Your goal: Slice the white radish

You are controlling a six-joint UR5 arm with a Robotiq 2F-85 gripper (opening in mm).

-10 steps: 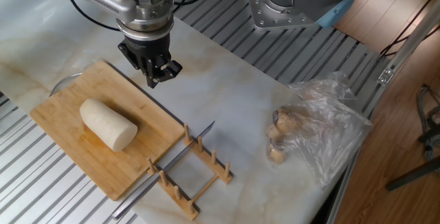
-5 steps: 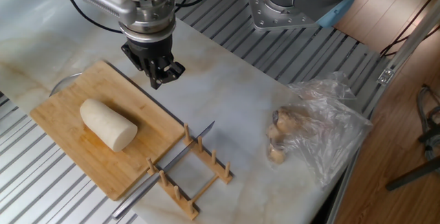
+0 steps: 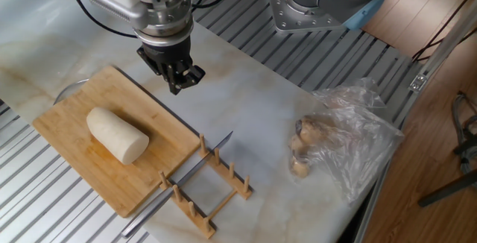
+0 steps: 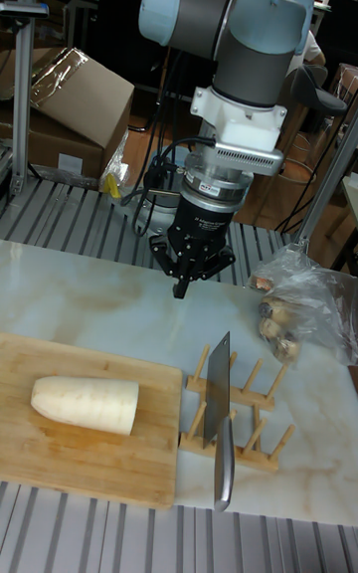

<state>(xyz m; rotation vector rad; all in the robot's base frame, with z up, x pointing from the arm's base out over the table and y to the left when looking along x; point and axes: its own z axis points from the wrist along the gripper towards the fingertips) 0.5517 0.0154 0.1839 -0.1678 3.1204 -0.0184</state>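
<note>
Nothing cut yet: the white radish (image 3: 117,134) lies whole on the bamboo cutting board (image 3: 67,131), lower left of the fixed view. The knife (image 4: 219,412) sits untouched, blade up in the wooden rack (image 3: 216,191) just right of the board. So fetching the knife and every slice remain. The gripper (image 3: 179,79) hangs above bare marble in the upper middle, pointing straight down, empty. Fingertips look close together, though from here I cannot tell whether they are fully pressed together.
</note>
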